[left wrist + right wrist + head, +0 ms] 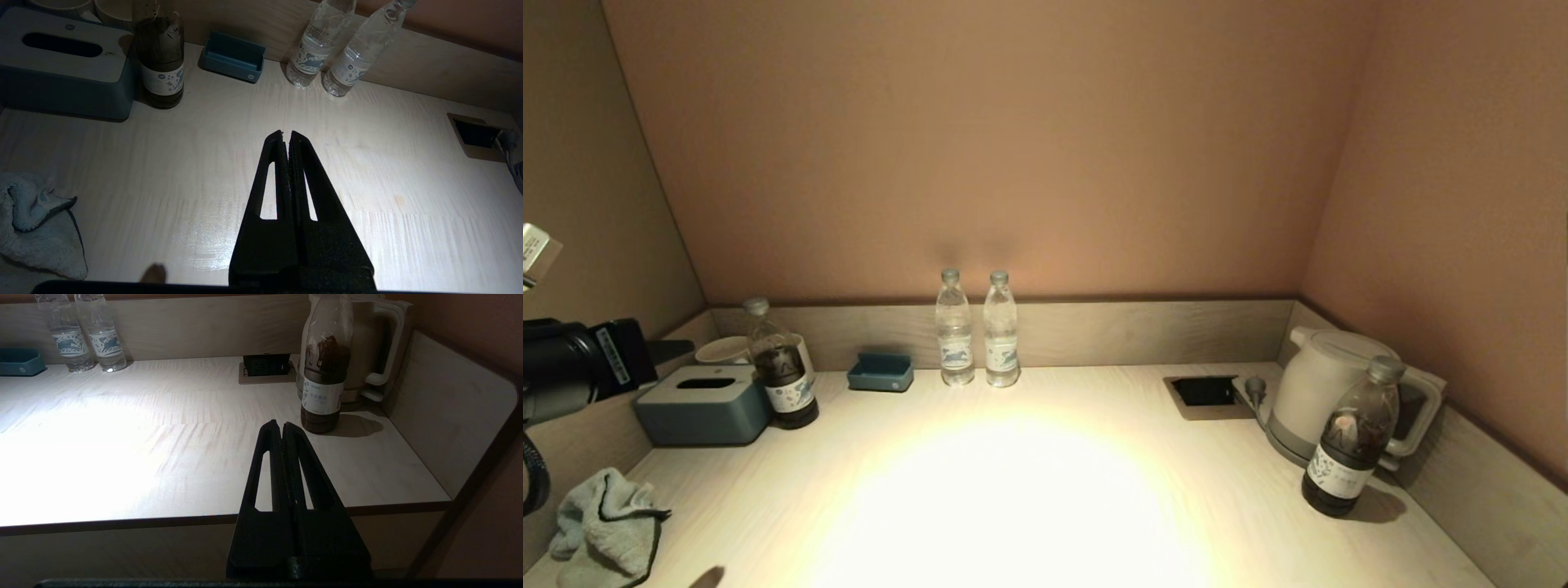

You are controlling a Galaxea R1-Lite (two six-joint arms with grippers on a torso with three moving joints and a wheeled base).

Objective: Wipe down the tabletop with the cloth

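Cloth (605,527) lies crumpled at the near left corner of the tabletop (1029,490), in front of the tissue box (704,404); nothing is holding it. Left gripper (287,136) hangs at the table's far left, fingers pressed together, empty, well apart from the cloth. Right gripper (278,426) sits back at the near edge on the right, also closed and empty, near the dark bottle (325,371) and kettle (1327,392). Step judged: wiping done, cloth put down, left arm withdrawing. Next move calls for the left gripper to draw back out of view, leaving the cloth where it lies.
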